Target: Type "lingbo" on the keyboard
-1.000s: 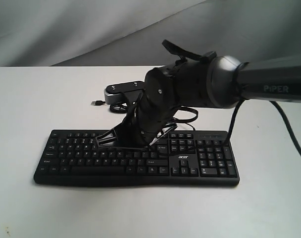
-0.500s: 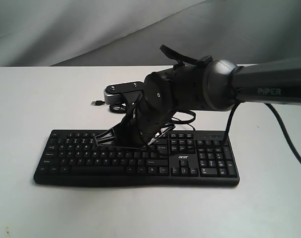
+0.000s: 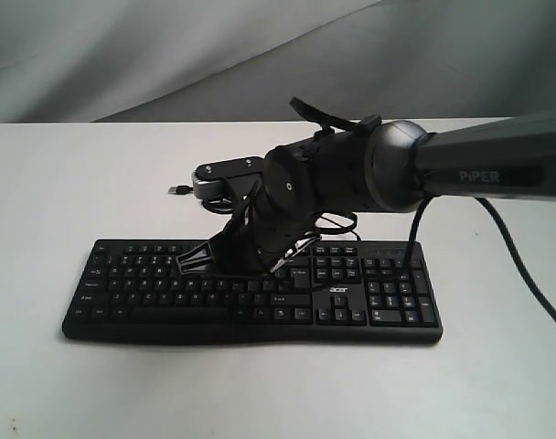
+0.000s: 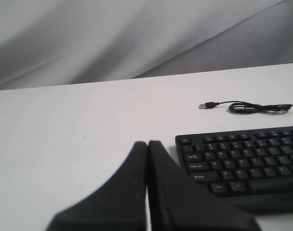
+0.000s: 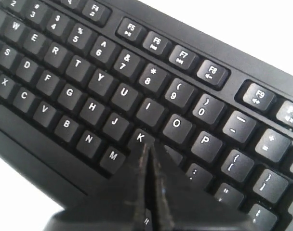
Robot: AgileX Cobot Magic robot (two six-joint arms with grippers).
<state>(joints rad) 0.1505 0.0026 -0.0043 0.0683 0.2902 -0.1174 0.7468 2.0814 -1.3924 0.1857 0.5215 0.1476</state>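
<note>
Right gripper (image 5: 149,145), fingers pressed together, poises its tip just beside the K key (image 5: 138,136) on the keyboard (image 3: 150,302) (left gripper (image 4: 147,144), likewise closed, off its Shift end).

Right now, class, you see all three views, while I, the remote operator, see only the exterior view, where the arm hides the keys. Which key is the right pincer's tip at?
Observer: The right wrist view shows the right pincer shut, its tip at a corner of the K key.
Operator: Is the O key covered?
Observer: No. The O key shows whole, one row beyond the tip.
Operator: And the left pincer?
Observer: The left wrist view shows the left pincer shut, off the Esc end of the keyboard, with bare table ahead of it.
</note>
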